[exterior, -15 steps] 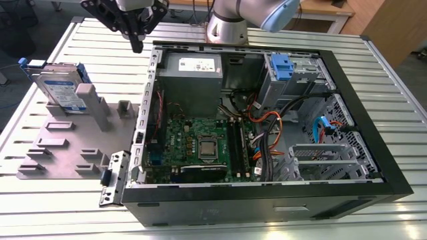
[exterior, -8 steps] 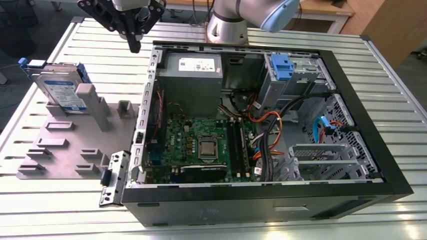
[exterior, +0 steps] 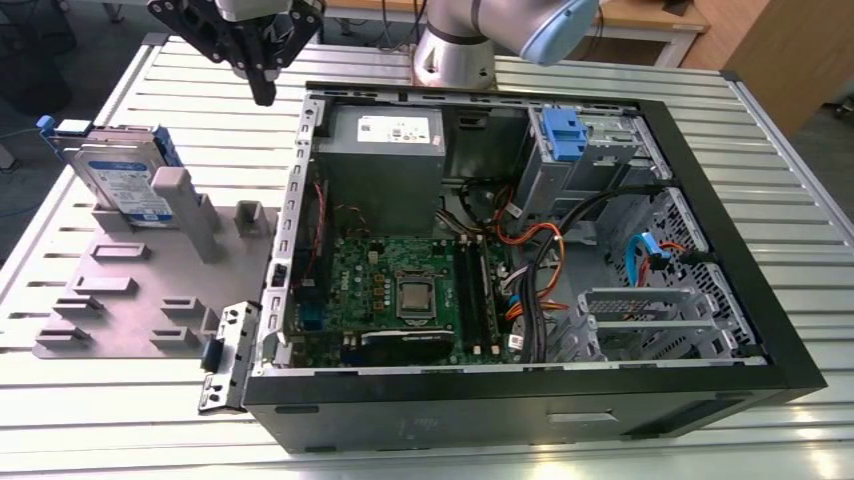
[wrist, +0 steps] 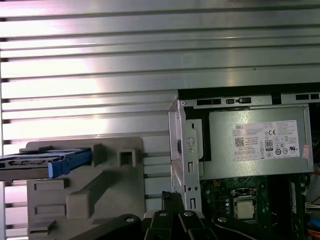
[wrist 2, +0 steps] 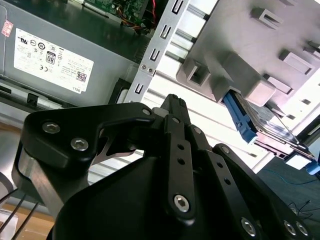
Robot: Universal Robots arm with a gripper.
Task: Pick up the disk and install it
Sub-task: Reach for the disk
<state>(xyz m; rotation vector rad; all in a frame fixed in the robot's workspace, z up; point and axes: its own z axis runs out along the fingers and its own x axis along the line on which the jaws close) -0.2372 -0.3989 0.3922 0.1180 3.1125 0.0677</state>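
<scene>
1. The gripper [exterior: 263, 92] has its fingers closed together and holds nothing. It hangs tip-down over the slatted table [exterior: 134, 420], just outside the open computer case [exterior: 534, 390], near the power supply [exterior: 380, 150].
2. The disk [exterior: 123, 180] stands on edge in the grey fixture plate [exterior: 120, 300], label face exposed. In the exterior view it is at 9 o'clock from the case and about 7 o'clock from the gripper, well apart from the fingertips.
3. Handling, as judged: the metal body is rigid and dense for its size. Its smooth faces may slip, and it is sensitive to shock. The blue plastic rails are likely to flex.
4. Hold point, as judged: clamp across the two flat faces at the exposed upper edge. Do not clamp the rails.
</scene>
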